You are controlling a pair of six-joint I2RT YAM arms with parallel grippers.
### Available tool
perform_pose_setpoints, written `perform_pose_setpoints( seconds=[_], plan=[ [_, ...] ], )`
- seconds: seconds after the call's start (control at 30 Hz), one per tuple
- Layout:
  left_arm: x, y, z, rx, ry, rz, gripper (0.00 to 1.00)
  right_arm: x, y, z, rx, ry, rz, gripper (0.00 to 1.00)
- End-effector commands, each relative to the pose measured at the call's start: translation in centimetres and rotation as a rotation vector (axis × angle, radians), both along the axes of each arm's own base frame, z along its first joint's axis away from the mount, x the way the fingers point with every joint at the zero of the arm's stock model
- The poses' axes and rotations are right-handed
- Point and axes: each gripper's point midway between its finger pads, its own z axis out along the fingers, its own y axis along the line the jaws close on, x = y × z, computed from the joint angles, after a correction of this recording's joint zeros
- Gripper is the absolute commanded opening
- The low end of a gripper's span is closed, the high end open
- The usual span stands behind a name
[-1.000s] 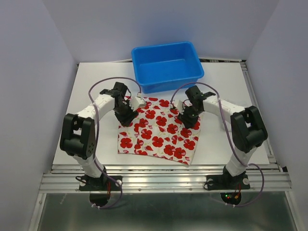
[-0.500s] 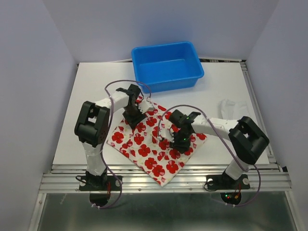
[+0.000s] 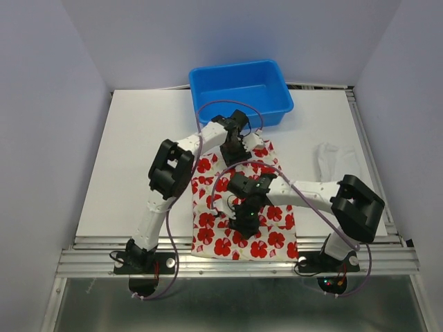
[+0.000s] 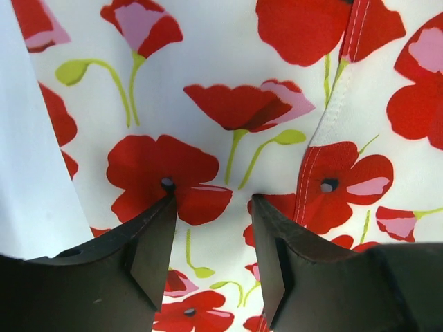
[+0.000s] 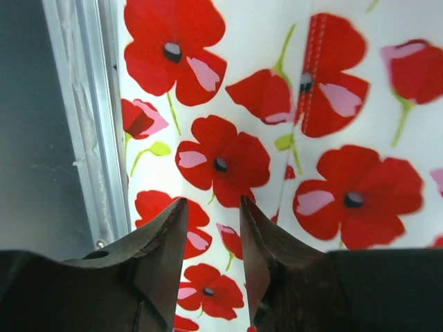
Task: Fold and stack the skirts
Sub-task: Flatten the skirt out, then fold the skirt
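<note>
Red-poppied skirt (image 3: 270,238), limp and light, lies spread on the bench (image 3: 138,152) before the blue tub (image 3: 235,67). Right end effector (image 5: 212,202) hangs over its near half and left end effector (image 4: 212,198) nearer the tub, both parted and empty. Stitched hems likely grip best. White skirt (image 3: 334,155) lies right of the tub.
</note>
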Motion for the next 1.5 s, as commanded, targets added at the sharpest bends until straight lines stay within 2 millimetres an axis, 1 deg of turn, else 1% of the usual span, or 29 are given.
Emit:
perform_pose_setpoints(
  seconds=[0.0,0.03,0.1,0.13,0.2,0.23,0.27,0.33,0.37,0.4,0.43,0.47,0.5,0.53,0.57,0.67,0.73,0.77,0.83,0.87,0.93,1.0,1.1,1.13,1.2,1.23,1.3,1.33,1.47],
  plan=[
    [0.1,-1.8,1.4,-0.127,0.012,-0.029,0.63,4.2,1.5,4.4,0.131,-0.143,-0.116,0.42],
    [0.3,-1.6,2.7,-0.155,-0.004,-0.028,0.64,5.2,1.3,5.2,0.151,-0.160,-0.152,0.43],
    [-0.4,-1.4,4.7,-0.211,0.002,-0.043,0.66,7.6,0.6,8.2,0.231,-0.201,-0.228,0.44],
    [-0.8,-1.5,7.6,-0.274,-0.020,-0.059,0.68,10.5,-0.6,9.8,0.256,-0.213,-0.316,0.44],
    [-1.5,-0.3,8.9,-0.313,-0.011,-0.053,0.68,12.5,-1.6,12.1,0.335,-0.210,-0.370,0.44],
    [-1.7,0.1,11.5,-0.360,-0.056,-0.058,0.68,13.5,-2.1,12.8,0.355,-0.229,-0.390,0.44],
    [-2.9,0.6,11.1,-0.374,-0.026,-0.052,0.68,15.5,-3.3,13.7,0.368,-0.278,-0.440,0.44],
    [-2.8,1.7,12.2,-0.421,-0.063,-0.033,0.68,17.8,-4.4,14.7,0.383,-0.334,-0.504,0.43],
    [-3.5,3.1,12.7,-0.442,-0.064,0.011,0.67,20.4,-5.7,15.5,0.407,-0.367,-0.599,0.42],
    [-2.9,3.5,13.3,-0.478,-0.106,0.026,0.66,21.5,-6.3,15.7,0.423,-0.373,-0.652,0.41],
    [-2.7,4.2,15.0,-0.518,-0.158,0.045,0.65,23.8,-6.3,16.9,0.485,-0.434,-0.700,0.42],
    [-3.4,5.2,13.7,-0.532,-0.119,0.113,0.64,25.3,-7.1,17.0,0.497,-0.448,-0.787,0.43],
    [-3.0,6.0,14.0,-0.559,-0.137,0.145,0.63,26.1,-7.7,16.0,0.500,-0.451,-0.832,0.44],
    [-1.5,7.4,15.3,-0.601,-0.203,0.183,0.61,28.4,-8.4,16.5,0.550,-0.509,-0.880,0.44],
    [-1.6,8.2,14.4,-0.610,-0.180,0.246,0.60,29.4,-9.1,15.3,0.538,-0.499,-0.982,0.43],
    [-0.1,10.5,14.5,-0.654,-0.224,0.361,0.59,33.4,-11.1,14.5,0.581,-0.567,-1.189,0.44],
    [1.1,11.6,14.9,-0.689,-0.265,0.416,0.59,34.6,-11.8,13.6,0.612,-0.593,-1.259,0.43],
    [1.0,12.0,14.4,-0.697,-0.244,0.452,0.59,35.1,-12.3,12.5,0.598,-0.573,-1.340,0.41],
    [1.5,12.5,13.4,-0.700,-0.223,0.494,0.59,35.9,-12.7,11.5,0.600,-0.573,-1.375,0.40],
    [1.9,13.1,12.9,-0.700,-0.209,0.525,0.59,36.2,-12.8,10.1,0.575,-0.556,-1.398,0.43],
    [2.3,13.7,12.1,-0.706,-0.174,0.583,0.59,36.9,-12.9,9.2,0.562,-0.547,-1.422,0.44],
    [2.7,14.6,10.6,-0.703,-0.133,0.634,0.59,38.3,-13.6,9.1,0.580,-0.550,-1.464,0.45],
    [3.2,15.2,8.4,-0.690,-0.076,0.687,0.59,39.5,-13.7,6.6,0.548,-0.508,-1.488,0.46],
    [3.3,15.3,8.5,-0.692,-0.077,0.689,0.59,39.6,-13.7,6.2,0.542,-0.504,-1.494,0.46],
    [3.7,15.6,7.6,-0.679,-0.058,0.708,0.60,40.2,-14.1,5.6,0.539,-0.499,-1.517,0.47],
    [3.7,15.5,6.7,-0.667,-0.032,0.716,0.60,40.2,-14.2,4.6,0.523,-0.485,-1.527,0.47],
    [3.8,15.5,6.4,-0.666,-0.016,0.724,0.61,40.6,-14.7,4.1,0.518,-0.483,-1.551,0.48],
    [3.9,15.5,5.8,-0.661,-0.002,0.729,0.62,40.8,-14.7,3.2,0.508,-0.468,-1.567,0.49],
    [3.5,15.2,4.8,-0.660,0.049,0.748,0.64,41.7,-14.3,2.9,0.523,-0.446,-1.587,0.54]
  ],
)
